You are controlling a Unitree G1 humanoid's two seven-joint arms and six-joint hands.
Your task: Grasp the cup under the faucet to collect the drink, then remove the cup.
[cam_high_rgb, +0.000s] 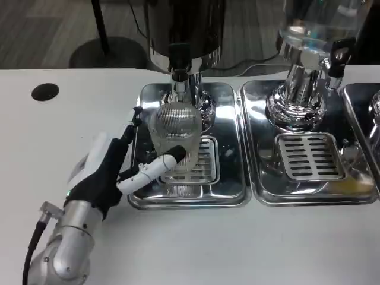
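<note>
Left hand wraps fingers round ribbed clear cup, holding it on drip tray directly below faucet to catch drink.

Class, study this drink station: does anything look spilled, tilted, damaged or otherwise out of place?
Nothing stands out. The ribbed clear cup is upright under the faucet, on the left drip tray, with the left hand around it. No spill or damage is visible.
</note>
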